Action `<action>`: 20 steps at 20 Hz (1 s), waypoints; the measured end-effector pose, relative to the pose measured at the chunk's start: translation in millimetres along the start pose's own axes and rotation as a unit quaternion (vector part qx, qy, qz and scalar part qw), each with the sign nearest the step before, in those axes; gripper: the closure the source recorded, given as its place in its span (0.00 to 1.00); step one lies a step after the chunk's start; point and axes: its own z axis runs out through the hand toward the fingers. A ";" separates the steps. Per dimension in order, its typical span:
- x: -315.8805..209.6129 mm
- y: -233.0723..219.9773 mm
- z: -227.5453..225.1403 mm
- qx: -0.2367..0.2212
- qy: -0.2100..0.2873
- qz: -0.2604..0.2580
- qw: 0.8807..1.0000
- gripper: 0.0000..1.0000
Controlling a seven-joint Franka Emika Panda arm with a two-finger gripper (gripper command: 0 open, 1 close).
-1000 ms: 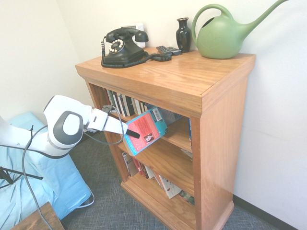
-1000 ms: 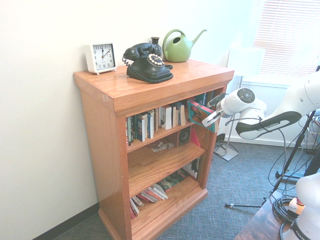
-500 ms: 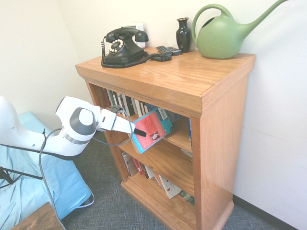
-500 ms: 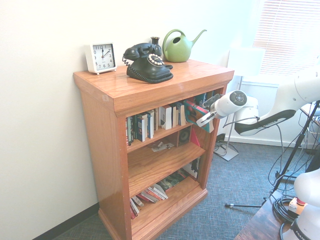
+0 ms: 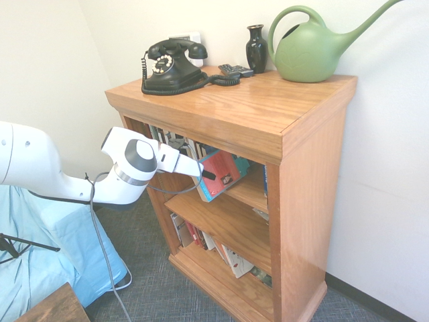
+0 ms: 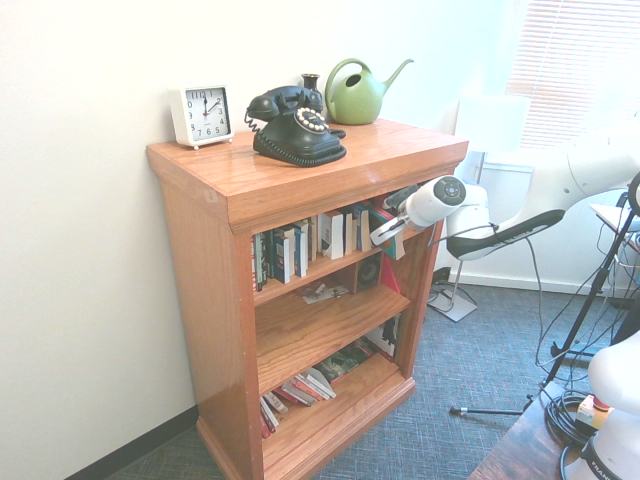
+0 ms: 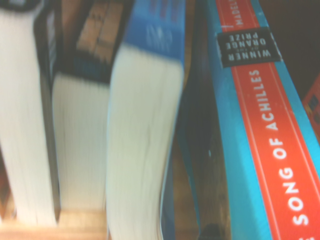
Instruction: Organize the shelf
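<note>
At the shelf's (image 5: 281, 127) top compartment, a red-and-teal book (image 5: 221, 174) was held tilted, clamped in the gripper (image 5: 206, 176), beside upright books (image 6: 300, 245).

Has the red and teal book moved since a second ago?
Yes. Held in the gripper, the book has gone from in front of the shelf into its top compartment, toward the row of books standing there.
</note>
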 end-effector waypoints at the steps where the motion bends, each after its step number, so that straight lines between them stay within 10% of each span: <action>1: 1.4 -1.3 1.9 -0.001 0.000 0.001 1.000 0.00; 20: 0.1 7.2 -9.6 0.022 -0.001 -0.007 1.000 0.00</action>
